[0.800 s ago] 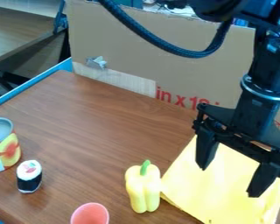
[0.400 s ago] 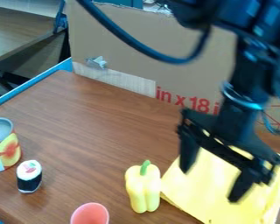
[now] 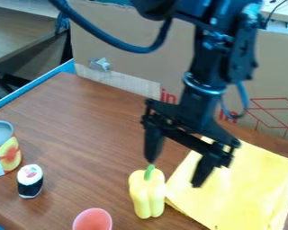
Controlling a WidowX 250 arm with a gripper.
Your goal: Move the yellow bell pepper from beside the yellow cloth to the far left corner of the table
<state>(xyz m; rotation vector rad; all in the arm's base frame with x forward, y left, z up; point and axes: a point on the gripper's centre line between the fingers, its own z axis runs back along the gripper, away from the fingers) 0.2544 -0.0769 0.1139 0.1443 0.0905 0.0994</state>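
The black gripper (image 3: 174,173) hangs over the right half of the table with its fingers spread apart and nothing between them. Its left fingertip is just above the green stem of a yellow toy pepper (image 3: 147,193); whether they touch I cannot tell. A yellow cloth (image 3: 249,186) lies flat to the right of the pepper, partly behind the gripper's right finger. At the front edge is a pink cup (image 3: 93,220). A sushi toy (image 3: 30,181) in black and white stands farther left, beside a can with a fruit label (image 3: 4,150).
A cardboard box wall (image 3: 125,45) with a piece of silver tape rises along the back of the wooden table (image 3: 92,130). Blue edging (image 3: 35,84) runs along the table's left side. Another table (image 3: 20,33) stands beyond it at the upper left.
The arm and its open gripper have moved left, from over the cloth to above the pepper's stem. More of the cloth and the box's red markings shows. The objects on the table have stayed put.
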